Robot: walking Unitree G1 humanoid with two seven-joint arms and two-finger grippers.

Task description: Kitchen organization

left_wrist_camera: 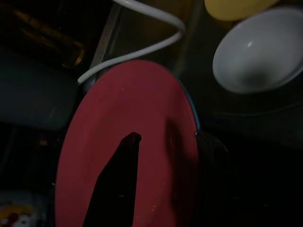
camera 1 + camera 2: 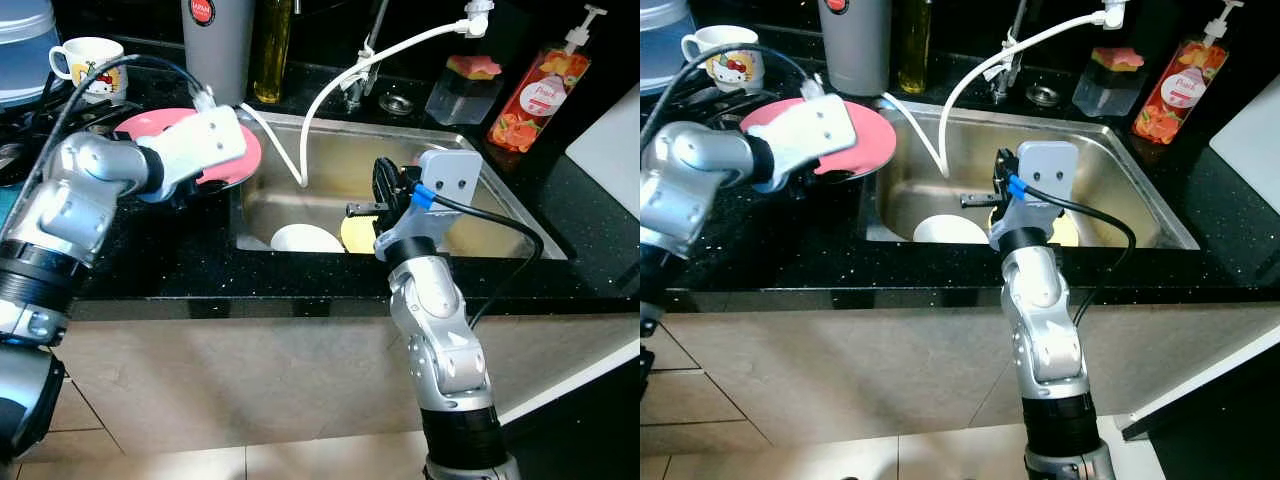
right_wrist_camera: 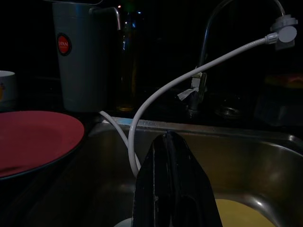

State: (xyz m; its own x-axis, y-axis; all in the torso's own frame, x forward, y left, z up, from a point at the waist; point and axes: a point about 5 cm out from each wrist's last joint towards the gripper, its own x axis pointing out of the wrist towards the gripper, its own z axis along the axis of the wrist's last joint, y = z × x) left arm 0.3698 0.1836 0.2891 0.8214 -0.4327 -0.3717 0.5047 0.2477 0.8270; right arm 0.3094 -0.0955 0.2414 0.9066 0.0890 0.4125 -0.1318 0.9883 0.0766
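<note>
Red round plate (image 2: 230,150) sits on counter just left of steel sink (image 2: 500,215), left gripper (image 1: 118,184) over it, fingers' state can't tell. Looks rigid, glossy, breakable; grip the rim. Right gripper (image 3: 171,184) closed empty over sink, above white bowl (image 2: 305,239).

The left gripper (image 2: 215,165) hides part of the red plate (image 2: 245,160).
</note>
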